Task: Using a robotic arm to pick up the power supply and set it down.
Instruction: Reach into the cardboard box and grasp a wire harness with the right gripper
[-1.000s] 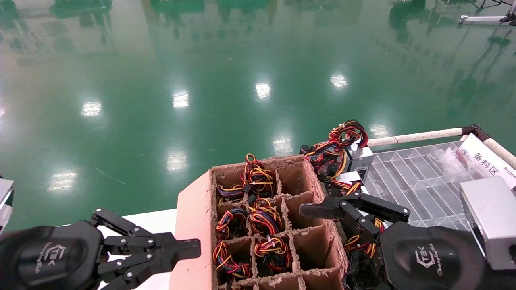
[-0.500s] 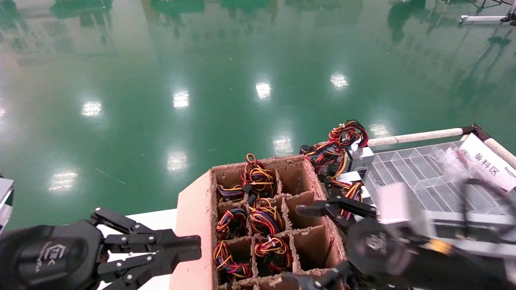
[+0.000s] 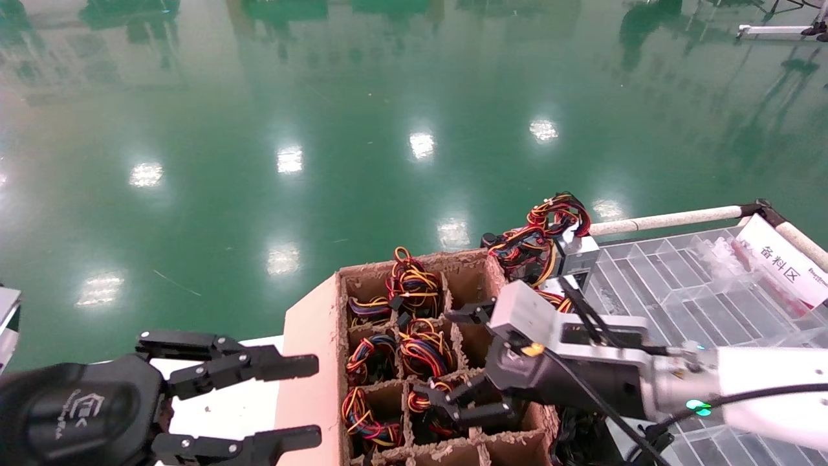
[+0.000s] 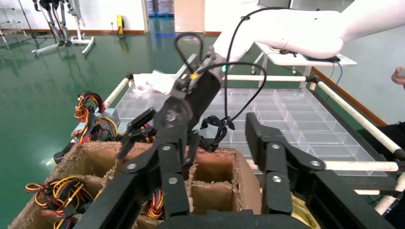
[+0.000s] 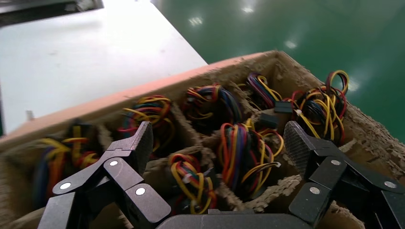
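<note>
My right gripper [image 3: 456,359] hangs open just above the middle cells of a divided cardboard box [image 3: 310,362], its light-grey wrist box [image 3: 527,317] on top. In the right wrist view the right gripper [image 5: 219,145] brackets two wire bundles [image 5: 243,152] of red, yellow, orange and black, touching neither. The bodies under those bundles are hidden in the cells. One power supply [image 3: 579,249] lies outside the box, grey case showing, wires [image 3: 550,223] looped above it. My left gripper [image 3: 314,401] is open beside the box's near left wall, holding nothing.
A clear compartment tray [image 3: 679,285] with a white sign [image 3: 783,265] and a padded rail [image 3: 673,220] lies right of the box. A white tabletop [image 3: 226,401] is under the left gripper. The right-hand cells [image 4: 210,174] hold no wires. Green floor lies beyond.
The right arm has swung round from the tray side to reach leftward over the box, its gripper open above the middle cells. The left gripper's fingers have opened partway.
</note>
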Robot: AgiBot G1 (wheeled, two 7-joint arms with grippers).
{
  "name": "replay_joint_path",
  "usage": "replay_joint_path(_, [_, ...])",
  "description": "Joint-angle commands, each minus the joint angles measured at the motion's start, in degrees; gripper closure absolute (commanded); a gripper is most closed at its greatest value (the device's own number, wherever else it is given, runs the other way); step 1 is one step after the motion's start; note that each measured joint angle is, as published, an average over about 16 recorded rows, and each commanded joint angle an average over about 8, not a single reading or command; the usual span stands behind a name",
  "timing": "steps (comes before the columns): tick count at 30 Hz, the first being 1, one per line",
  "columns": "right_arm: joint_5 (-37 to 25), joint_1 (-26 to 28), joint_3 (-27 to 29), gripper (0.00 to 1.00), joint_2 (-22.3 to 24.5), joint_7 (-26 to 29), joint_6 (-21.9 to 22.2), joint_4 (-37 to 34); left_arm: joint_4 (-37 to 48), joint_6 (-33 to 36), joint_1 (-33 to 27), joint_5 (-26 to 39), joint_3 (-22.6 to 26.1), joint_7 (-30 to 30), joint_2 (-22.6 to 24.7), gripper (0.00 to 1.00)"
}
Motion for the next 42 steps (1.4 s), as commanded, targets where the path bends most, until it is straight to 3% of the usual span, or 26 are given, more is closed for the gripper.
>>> replay_joint_path(1, [-1.70, 0.53, -0.72, 1.00, -1.48, -0.02, 1.31, -1.15, 0.00, 0.00, 0.00, 0.00, 0.00, 0.00, 0.00, 0.00])
replay_joint_path(18, [-7.35, 3.16, -3.53, 1.00, -7.02, -1.50, 4.55, -8.19, 0.00, -0.01, 0.00, -0.01, 0.02, 0.01, -0.01, 0.00])
replay_joint_path(42, [-9.75, 2.29, -4.09, 1.00, -4.50, 4.00, 5.73, -4.73, 0.00, -0.02, -0.01, -0.03, 0.04, 0.02, -0.02, 0.00])
